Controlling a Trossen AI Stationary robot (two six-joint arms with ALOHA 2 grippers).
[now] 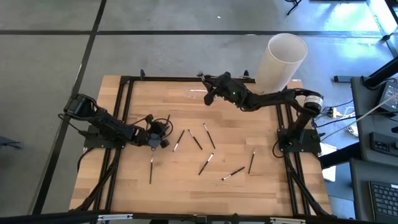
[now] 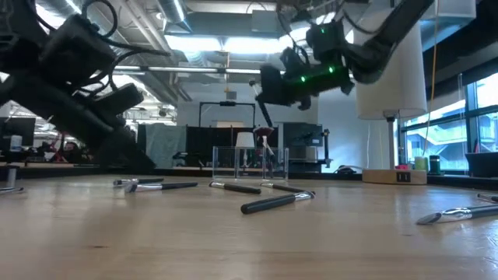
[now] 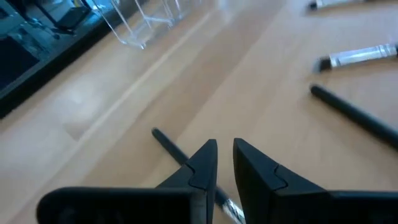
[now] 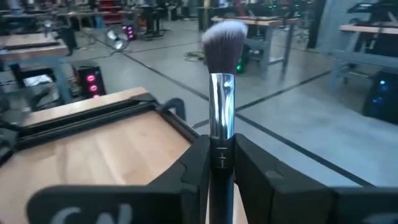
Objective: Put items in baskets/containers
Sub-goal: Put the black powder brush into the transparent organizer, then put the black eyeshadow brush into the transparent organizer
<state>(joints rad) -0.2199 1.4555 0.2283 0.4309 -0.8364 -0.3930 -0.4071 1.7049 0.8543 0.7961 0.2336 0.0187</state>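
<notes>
Several thin makeup brushes (image 1: 206,163) lie flat and scattered on the wooden table. The clear holder (image 1: 198,94) stands near the far edge; it shows in the low view as faint glassy walls (image 2: 250,163). My right gripper (image 1: 208,96) hovers beside and above it, shut on a brush with a pale bristle head (image 4: 222,37). My left gripper (image 1: 163,138) is low over the table's left part, its fingers (image 3: 225,146) nearly together above a thin dark brush (image 3: 169,144). My left gripper has nothing between its fingers; the thin brush lies beyond them, where a silvery stretch (image 3: 230,208) shows in the gap. The dark handle end (image 3: 158,134) shows slantwise past one fingertip, on the table. The finger hides part of the brush. My right gripper pinches the brush's dark handle just behind the silvery ferrule (image 4: 222,155) between its two fingers. The fingers are about level and lie across the brush. The bristle head sticks up above the fingertips, and the brush is lifted clear of the table.
A tall white cylinder (image 1: 281,59) on a tan base (image 2: 393,176) stands at the far right corner. Black frame rails (image 1: 124,112) run along the table's left, far and right sides. Bare wood lies along the near edge.
</notes>
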